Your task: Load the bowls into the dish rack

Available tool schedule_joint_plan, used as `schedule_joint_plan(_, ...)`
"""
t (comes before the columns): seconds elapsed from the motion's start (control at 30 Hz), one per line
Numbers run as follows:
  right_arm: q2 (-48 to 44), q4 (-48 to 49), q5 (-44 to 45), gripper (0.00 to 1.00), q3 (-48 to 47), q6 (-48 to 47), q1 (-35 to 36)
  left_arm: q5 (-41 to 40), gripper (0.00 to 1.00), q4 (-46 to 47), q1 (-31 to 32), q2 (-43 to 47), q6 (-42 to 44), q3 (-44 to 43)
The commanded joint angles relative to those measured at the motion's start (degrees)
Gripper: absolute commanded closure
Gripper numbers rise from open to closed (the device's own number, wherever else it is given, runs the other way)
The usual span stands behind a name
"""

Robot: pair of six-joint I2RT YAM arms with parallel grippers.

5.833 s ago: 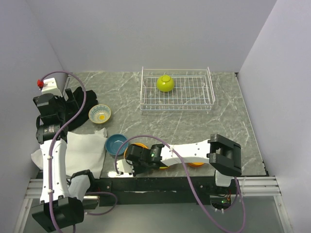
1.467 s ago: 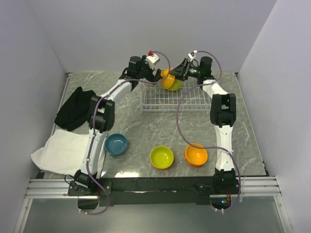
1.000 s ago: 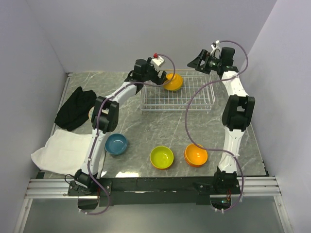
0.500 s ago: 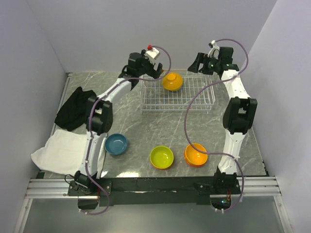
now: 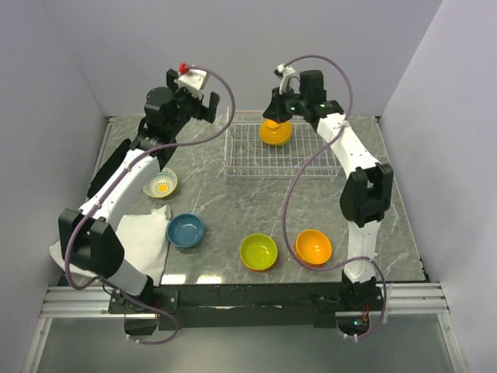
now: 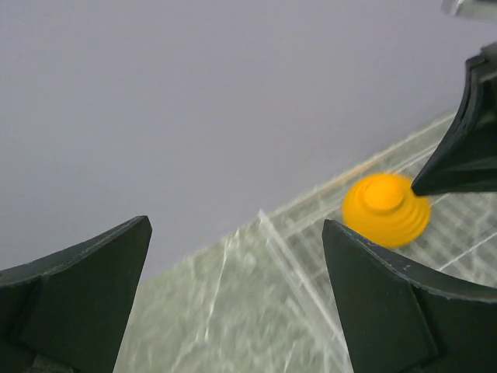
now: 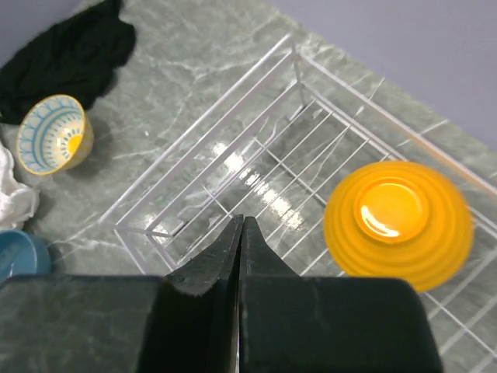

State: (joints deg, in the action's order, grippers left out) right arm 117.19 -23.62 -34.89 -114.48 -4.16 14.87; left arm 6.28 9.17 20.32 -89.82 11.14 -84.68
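The wire dish rack point(image 5: 311, 155) stands at the back. One orange bowl point(image 5: 276, 133) sits upside down in its far left part; it also shows in the left wrist view point(image 6: 386, 210) and the right wrist view point(image 7: 397, 225). My right gripper point(image 5: 275, 110) hovers over it, shut and empty point(image 7: 242, 221). My left gripper point(image 5: 208, 106) is open and empty point(image 6: 235, 225), left of the rack. On the table lie the patterned bowl point(image 5: 160, 183), the teal bowl point(image 5: 186, 230), a lime green bowl point(image 5: 258, 251) and the second orange bowl point(image 5: 313, 247). The other lime green bowl does not show.
A white cloth point(image 5: 132, 241) lies at the front left, next to the teal bowl. A black cloth point(image 5: 109, 175) lies at the left, partly under my left arm. Walls close in the table on three sides.
My left gripper has pulled back to the left, away from the rack, uncovering the patterned bowl. My right gripper has swung left to above the orange bowl. The bowls have not moved.
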Motion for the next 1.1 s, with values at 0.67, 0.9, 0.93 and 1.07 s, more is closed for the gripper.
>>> schedule_joint_plan(0.67,15.3,3.1,32.2,1.00,-7.2,-1.8,9.3,-3.6,0.03,-5.9,-2.9,8.5,-2.4,17.9)
schedule_joint_plan(0.9,15.3,2.9,36.4,1.00,-5.1,-2.5,8.3,-2.6,0.03,-5.0,-3.0,7.5,-3.4,17.3)
schedule_joint_plan(0.93,15.2,3.1,37.5,1.00,-4.9,-2.4,8.2,-2.3,0.03,-5.0,-3.0,7.1,-3.5,17.0)
schedule_joint_plan(1.07,15.1,3.4,39.5,1.00,-4.2,-3.1,7.4,-2.2,0.03,-4.5,-3.0,6.6,-3.6,16.7)
